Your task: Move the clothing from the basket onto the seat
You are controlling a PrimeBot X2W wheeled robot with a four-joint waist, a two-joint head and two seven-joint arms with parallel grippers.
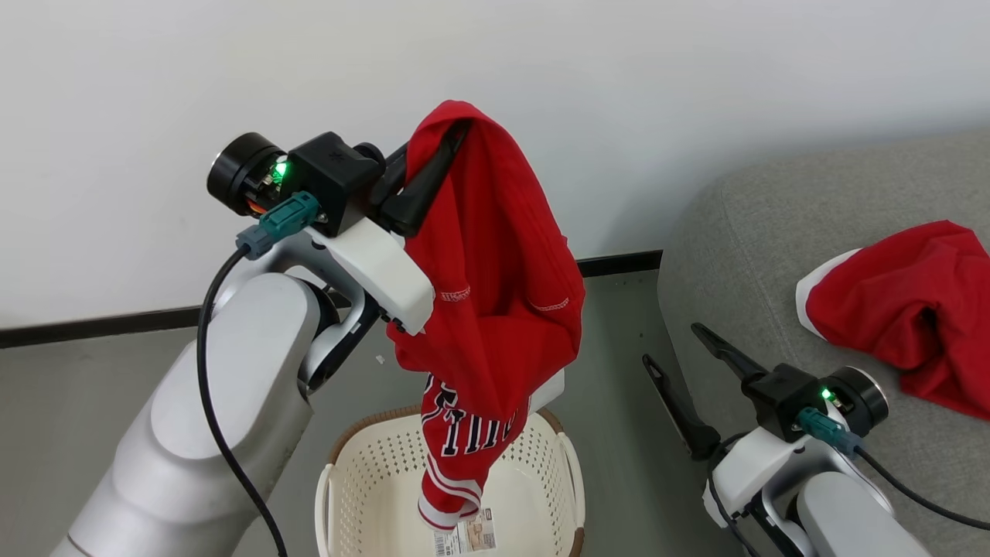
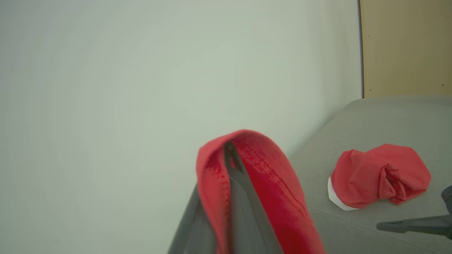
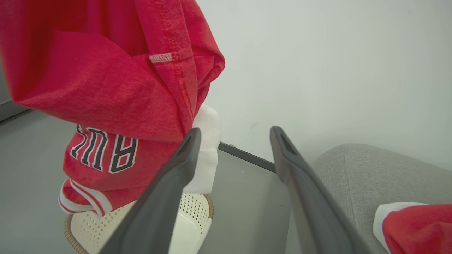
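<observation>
Limply, clothing (image 1: 495,294) drapes over left claw (image 1: 458,133).

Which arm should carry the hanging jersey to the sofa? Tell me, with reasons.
Left. The left gripper is shut on the jersey, which hangs over the basket, so it likely only needs to swing to the sofa. The right gripper is open, empty, beside the sofa.

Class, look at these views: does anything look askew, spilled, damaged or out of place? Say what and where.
Nothing spilled or damaged. The jersey hangs bunched from the left gripper over the basket; another red garment lies crumpled, not flat, on the sofa.
</observation>
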